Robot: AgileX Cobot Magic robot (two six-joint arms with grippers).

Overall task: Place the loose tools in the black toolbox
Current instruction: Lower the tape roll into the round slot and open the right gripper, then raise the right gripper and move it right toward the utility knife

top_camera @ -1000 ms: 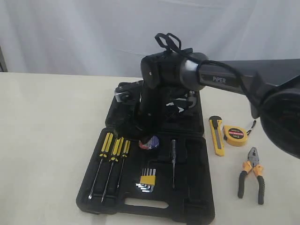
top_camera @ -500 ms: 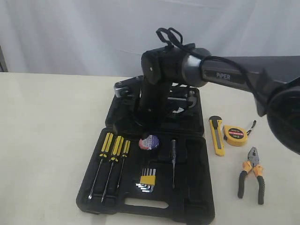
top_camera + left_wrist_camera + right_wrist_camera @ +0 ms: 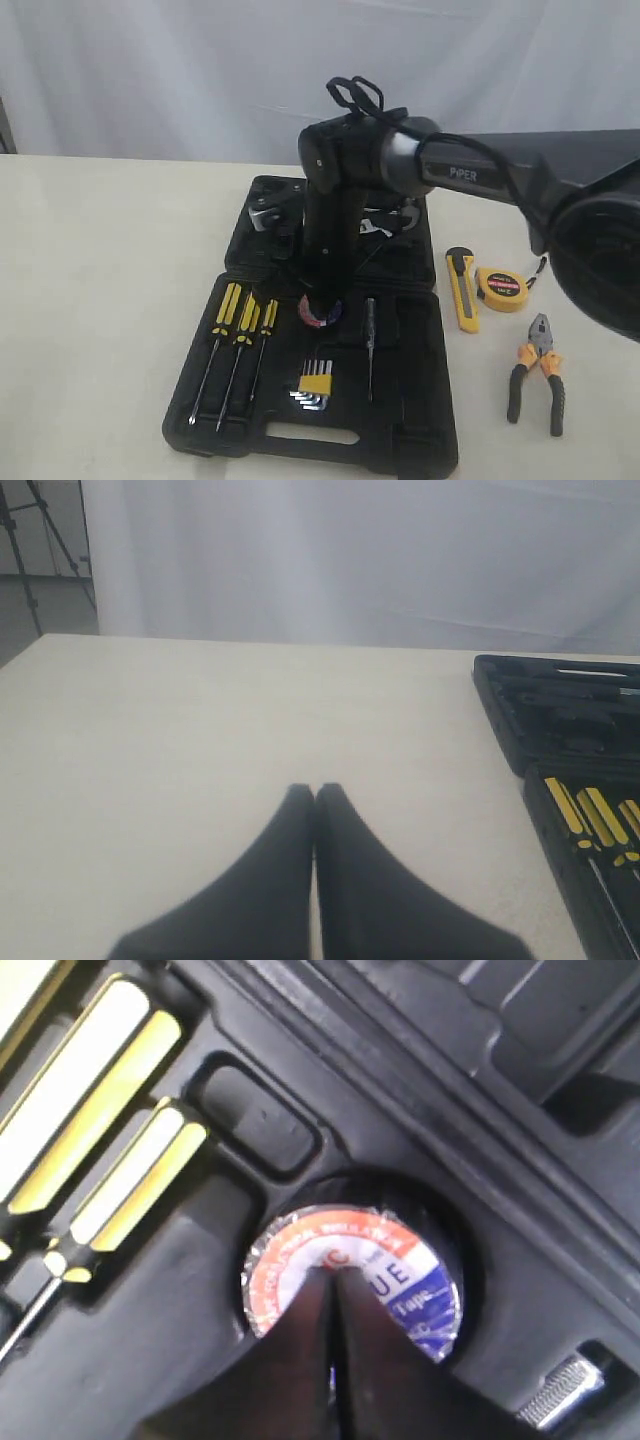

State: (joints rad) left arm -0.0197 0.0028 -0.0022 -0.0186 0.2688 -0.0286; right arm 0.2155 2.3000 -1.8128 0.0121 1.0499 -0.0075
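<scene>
The black tape roll with its white-red-blue label lies flat in a round recess of the open black toolbox. My right gripper is shut, its tips together over the label's middle, holding nothing. On the table to the right of the box lie the yellow utility knife, the yellow tape measure and the orange-and-black pliers. My left gripper is shut and empty over bare table, left of the toolbox; the exterior view does not show it.
Three yellow-and-black screwdrivers and a yellow-clipped hex key set sit in the box's lower half, with a thin tester screwdriver beside them. A white curtain hangs behind the table.
The right arm rose off the tape roll half a second ago, leaving it in its recess, and has now come down again with shut fingers onto the label.
</scene>
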